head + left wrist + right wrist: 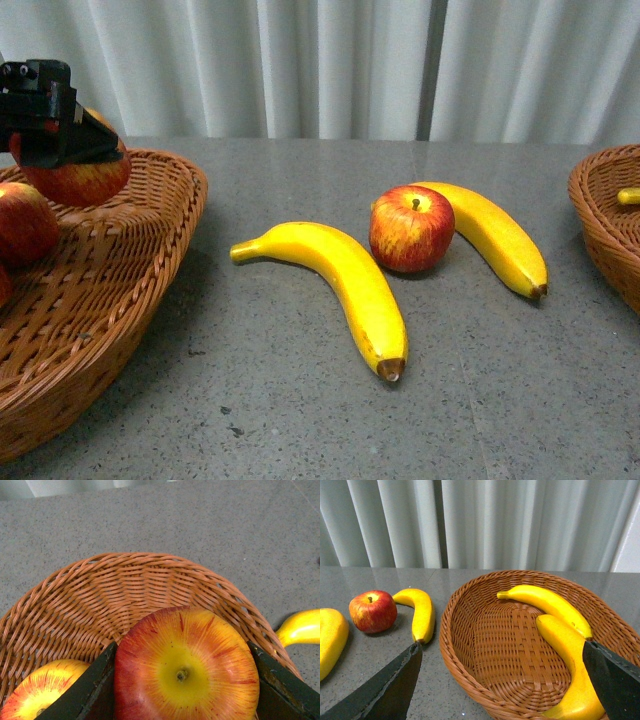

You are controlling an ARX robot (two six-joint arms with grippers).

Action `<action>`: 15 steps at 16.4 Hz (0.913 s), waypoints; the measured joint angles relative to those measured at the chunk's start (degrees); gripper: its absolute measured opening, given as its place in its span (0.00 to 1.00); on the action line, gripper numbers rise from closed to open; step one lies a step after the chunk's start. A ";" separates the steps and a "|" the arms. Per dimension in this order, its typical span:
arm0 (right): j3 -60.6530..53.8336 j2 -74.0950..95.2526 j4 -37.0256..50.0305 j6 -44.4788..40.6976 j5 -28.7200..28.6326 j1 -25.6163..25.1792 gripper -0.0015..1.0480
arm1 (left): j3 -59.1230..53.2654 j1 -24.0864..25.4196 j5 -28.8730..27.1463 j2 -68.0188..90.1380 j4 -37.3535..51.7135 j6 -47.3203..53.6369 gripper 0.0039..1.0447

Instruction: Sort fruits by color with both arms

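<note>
Caution: L fingers [95, 685] shut on apple [185, 672] over L basket [125, 590] at desk's left edge, R fingers [395, 680] wide apart, empty, over banana basket [462, 630]; early release may strike resting apple [40, 692], bounce over rim.

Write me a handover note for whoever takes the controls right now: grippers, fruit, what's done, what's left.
Left gripper: shut on an apple, over the left basket, which holds other apples.
Right gripper: open, empty, above the right basket, two bananas inside.
Table: one loose apple, two loose bananas.
Done: some apples are in the left basket, two bananas in the right.
Left: release the held apple, move the loose apple left, loose bananas right.
</note>
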 joint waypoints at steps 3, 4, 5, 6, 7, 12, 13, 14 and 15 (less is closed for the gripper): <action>0.00 0.00 0.02 0.00 0.00 0.00 0.94 | -0.13 0.48 -0.63 1.27 -0.37 -0.50 0.76; 0.00 0.00 0.02 0.00 0.00 0.00 0.94 | -0.13 0.52 -0.59 1.29 -0.37 -0.50 0.83; 0.00 0.00 0.02 -0.02 0.00 0.00 0.94 | -0.13 0.57 -0.55 1.29 -0.37 -0.48 0.92; 0.00 0.02 0.02 0.00 0.00 0.00 0.94 | -0.09 0.46 -0.28 1.27 -0.42 -0.37 0.94; 0.00 0.00 0.02 0.00 0.00 0.00 0.94 | 0.11 0.17 -0.26 1.27 -0.46 -0.24 0.94; 0.00 0.00 0.02 -0.02 0.00 0.00 0.94 | 2.01 -2.97 1.11 -1.09 -0.52 0.98 0.94; 0.00 0.00 0.02 0.00 0.00 0.00 0.94 | 3.13 -4.57 1.70 -1.70 -0.37 1.14 0.94; 0.00 0.00 0.02 0.00 0.00 0.00 0.94 | 3.96 -6.49 2.56 -1.81 0.09 1.60 0.94; 0.00 0.00 0.02 -0.02 0.00 0.00 0.94 | 4.35 -8.72 3.32 -1.68 0.15 2.56 0.94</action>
